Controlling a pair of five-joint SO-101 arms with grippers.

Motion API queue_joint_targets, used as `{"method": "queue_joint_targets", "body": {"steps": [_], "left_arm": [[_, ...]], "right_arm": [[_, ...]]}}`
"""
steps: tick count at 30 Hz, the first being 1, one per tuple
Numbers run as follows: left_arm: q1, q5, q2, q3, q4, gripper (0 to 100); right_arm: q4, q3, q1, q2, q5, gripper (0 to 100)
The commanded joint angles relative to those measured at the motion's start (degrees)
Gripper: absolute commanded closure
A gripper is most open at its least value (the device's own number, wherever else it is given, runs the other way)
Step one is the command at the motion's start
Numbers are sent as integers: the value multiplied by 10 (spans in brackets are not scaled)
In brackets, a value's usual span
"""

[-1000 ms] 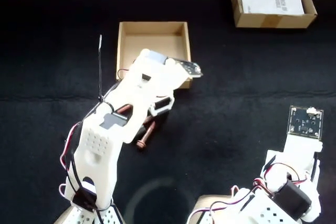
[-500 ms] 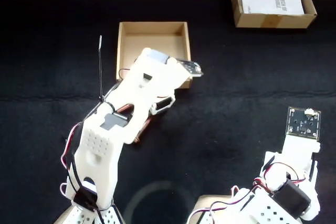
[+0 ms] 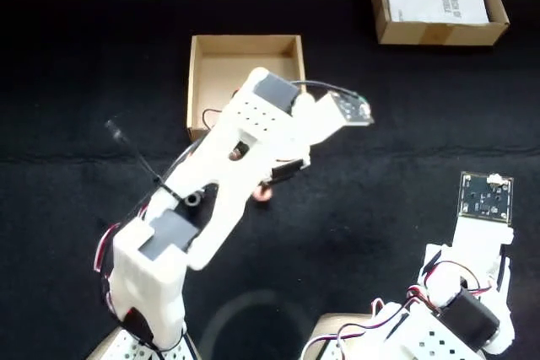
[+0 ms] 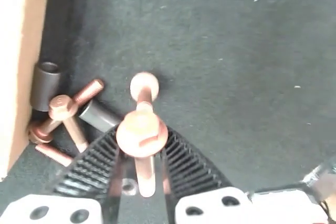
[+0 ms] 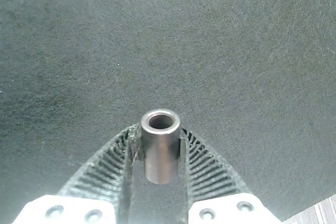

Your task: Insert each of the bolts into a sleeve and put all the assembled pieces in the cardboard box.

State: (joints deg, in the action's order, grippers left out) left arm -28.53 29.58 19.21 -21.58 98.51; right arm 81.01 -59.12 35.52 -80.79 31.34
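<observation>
The left gripper [image 4: 142, 141] is seen clamped on a copper bolt [image 4: 140, 132]: the flanged head is held at the fingertips and the shank is run back between the ribbed fingers [image 4: 89, 163]. Just beyond the held piece, a second bolt [image 4: 143, 88] is laid on the black cloth [image 4: 236, 51], apart from the gripper. To one side, a small heap is found beside the wall of the cardboard box [image 4: 18, 51]: a dark sleeve [image 4: 44, 85] is stood against the wall, another sleeve [image 4: 97, 115] is laid on its side, and several more bolts [image 4: 62, 107] are crossed over one another between them. In the high view the left arm [image 3: 211, 200] is stretched diagonally over the table, with its gripper placed just in front of the box's near right corner. The right gripper [image 5: 159, 139] is closed on a grey sleeve [image 5: 160, 153], which is gripped by its sides with the open bore turned to the wrist camera and is held above the cloth. The right arm [image 3: 468, 292] is placed at the table's near right edge, well apart from the box. A second carton [image 3: 439, 31] with a printed sheet inside is set at the far right corner
</observation>
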Motion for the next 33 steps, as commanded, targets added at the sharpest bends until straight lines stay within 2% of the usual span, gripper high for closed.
{"method": "queue_joint_targets", "body": {"steps": [1,10,14,16,22,26,30,33], "left_arm": [[-1,-4,-65,-5,16,992],[4,-3,-73,116,11,992],[3,-5,-77,122,11,992],[0,-48,-78,116,10,992],[1,-247,-78,49,-37,992],[10,-367,-78,39,-111,992],[16,-403,-78,44,-155,992],[3,-401,-78,44,-118,992]], "right_arm": [[-9,44,2,-4,6,991],[-6,60,2,-4,6,991],[-6,58,2,-4,6,991],[-6,58,2,-4,6,991],[-4,57,-32,-4,3,991],[-4,57,-52,-4,3,991],[-4,56,-53,-4,2,991],[-4,56,-52,-4,2,991]]}}
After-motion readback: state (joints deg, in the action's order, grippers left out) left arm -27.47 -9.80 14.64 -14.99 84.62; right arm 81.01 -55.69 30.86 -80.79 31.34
